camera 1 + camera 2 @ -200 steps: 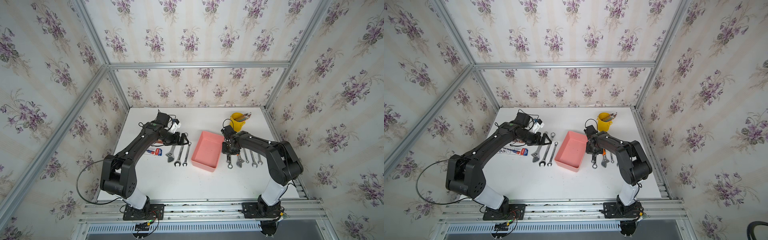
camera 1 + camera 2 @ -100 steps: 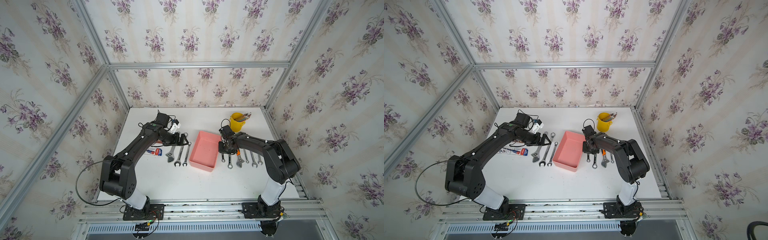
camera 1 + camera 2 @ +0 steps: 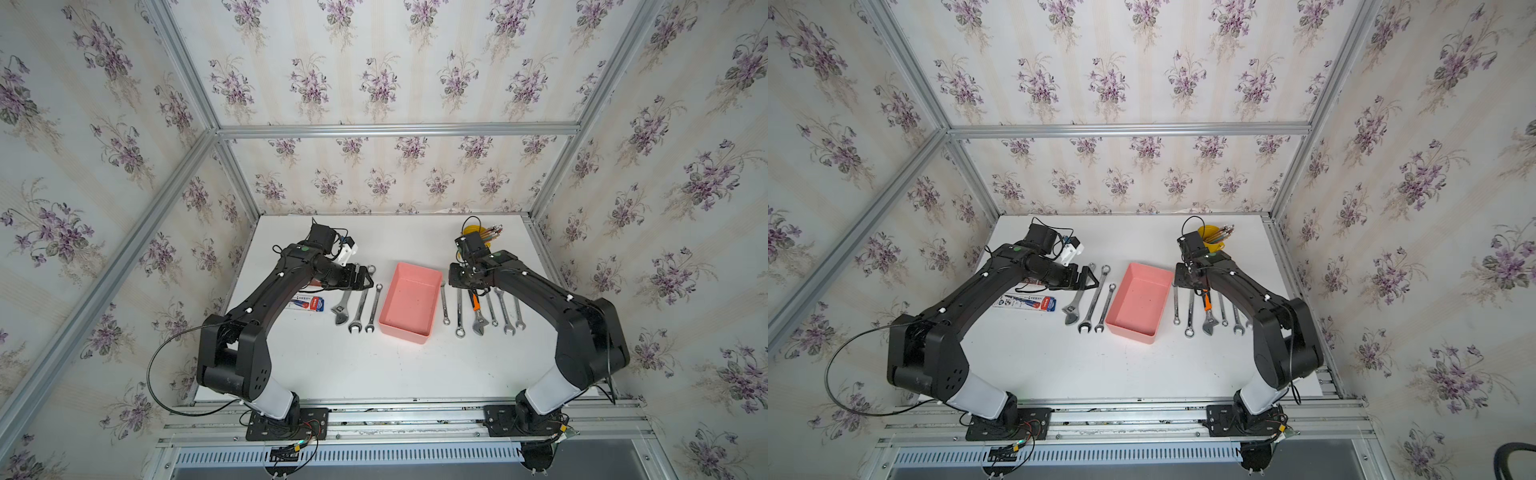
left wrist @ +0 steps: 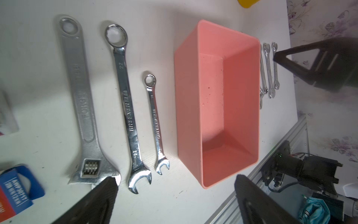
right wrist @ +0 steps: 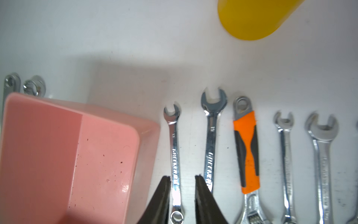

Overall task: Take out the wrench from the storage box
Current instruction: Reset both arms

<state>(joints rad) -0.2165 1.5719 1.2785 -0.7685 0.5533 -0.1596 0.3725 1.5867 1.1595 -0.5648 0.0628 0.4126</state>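
The pink storage box (image 3: pixel 409 299) sits empty on the bench (image 3: pixel 374 365), and the 13 combination wrench (image 5: pixel 175 155) lies flat just beside its right wall. The right gripper's (image 5: pixel 182 177) fingers have risen clear of it, slightly parted, pinching nothing, apparently having let go. The left gripper's (image 4: pixel 174 179) fingers hang spread wide on the box's left side, idle.
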